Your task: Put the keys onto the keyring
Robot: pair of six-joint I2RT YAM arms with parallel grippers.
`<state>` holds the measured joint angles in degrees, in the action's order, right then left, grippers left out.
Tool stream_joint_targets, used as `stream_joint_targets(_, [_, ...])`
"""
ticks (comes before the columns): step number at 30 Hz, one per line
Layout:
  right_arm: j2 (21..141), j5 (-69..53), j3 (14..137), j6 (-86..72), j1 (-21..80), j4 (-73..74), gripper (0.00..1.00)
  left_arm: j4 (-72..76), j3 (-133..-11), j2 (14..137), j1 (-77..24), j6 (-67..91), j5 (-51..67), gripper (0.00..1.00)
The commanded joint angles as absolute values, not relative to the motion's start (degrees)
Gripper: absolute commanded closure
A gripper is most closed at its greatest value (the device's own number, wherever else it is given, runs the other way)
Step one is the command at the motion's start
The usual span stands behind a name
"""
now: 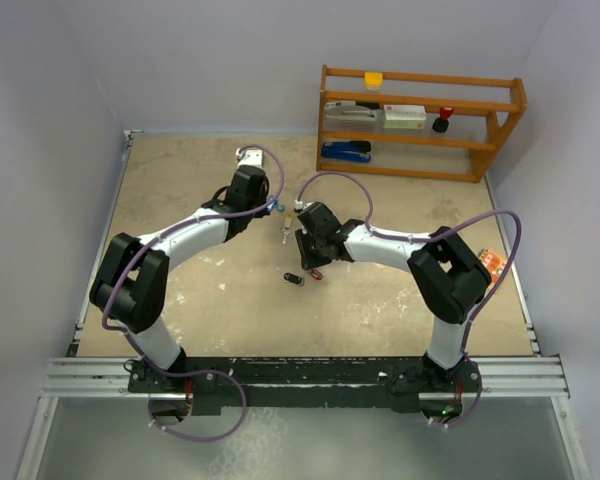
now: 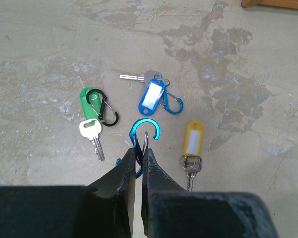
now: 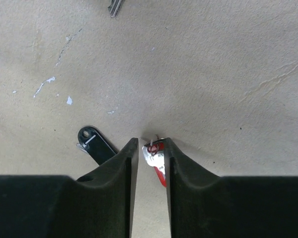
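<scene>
Where right pincer (image 3: 151, 145) clamps, red key (image 3: 157, 158) half-hidden.

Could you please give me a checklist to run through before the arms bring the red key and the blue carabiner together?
1. Carabiner grip: the left end effector is shut on the blue carabiner: ok.
2. Key position: the red key sits between the fingers of the right end effector: ok.
3. Key grip firm: cannot tell.
4. Key threaded on the carabiner: not ok; the two arms are apart.
5. Other keys collected: not ok; the green-tagged key, blue-tagged key, yellow-tagged key and black-tagged key lie loose on the table.
</scene>
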<state>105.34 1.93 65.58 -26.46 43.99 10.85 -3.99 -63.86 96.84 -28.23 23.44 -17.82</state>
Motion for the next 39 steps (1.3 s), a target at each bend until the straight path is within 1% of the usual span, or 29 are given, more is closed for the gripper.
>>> stream_joint_targets(1, [105.4,2.2,67.4,-27.6,44.3,12.0,0.72,-1.8,-63.5,94.3,-27.7,23.6,-17.4,1.00])
stream_joint_targets(10, [105.1,3.9,67.5,-27.6,44.2,12.9,0.81,-1.7,-63.5,94.3,-27.5,23.6,-17.2,1.00])
stream_joint_targets(13, [104.6,4.9,67.3,-27.6,44.3,12.7,0.87,-1.7,-63.5,94.3,-27.5,23.6,-17.1,1.00])
stream_joint_targets(16, [103.6,6.6,67.2,-27.5,44.2,12.2,0.99,-1.7,-63.5,94.2,-27.4,23.7,-16.9,1.00])
stream_joint_targets(17, [103.2,7.1,67.1,-27.2,44.2,11.8,1.00,-1.7,-63.4,94.2,-27.4,23.8,-16.9,1.00])
stream_joint_targets(22, [97.0,9.2,64.4,-25.4,44.3,7.7,1.00,-1.6,-63.3,93.5,-27.4,23.6,-15.6,1.00])
stream_joint_targets(28, [87.7,12.1,59.9,-20.2,44.2,-0.5,1.00,1.5,-62.0,91.8,-27.5,24.5,-10.9,1.00])
stream_joint_targets(34, [84.2,11.7,57.7,-17.2,44.1,-6.2,1.00,5.1,-61.5,90.6,-27.6,27.5,-4.9,1.00])
stream_joint_targets(39, [82.4,8.6,55.5,-16.9,43.3,-11.6,1.00,7.9,-60.8,89.0,-27.8,29.9,-0.9,1.00])
